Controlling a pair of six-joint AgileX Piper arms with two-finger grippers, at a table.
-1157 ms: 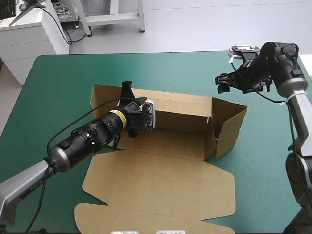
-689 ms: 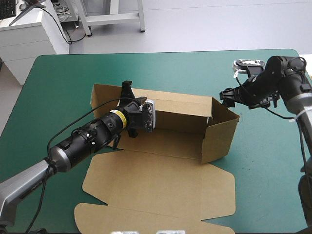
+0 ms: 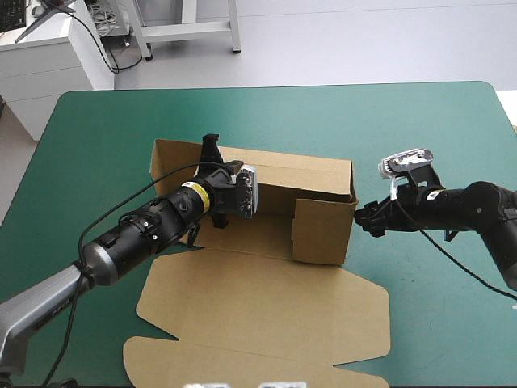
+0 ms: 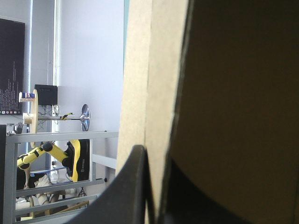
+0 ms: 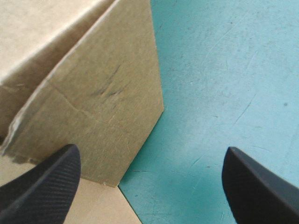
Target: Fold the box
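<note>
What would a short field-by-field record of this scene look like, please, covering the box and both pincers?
box: brown, partly folded, on the teal-green table
far wall: raised
right end flap: raised, turned inward
lid: flat, toward the table's near edge
left pincer: shut on the box, gripping the far wall's top edge
right pincer: open, just outside the box's right end; contact cannot be told
</note>
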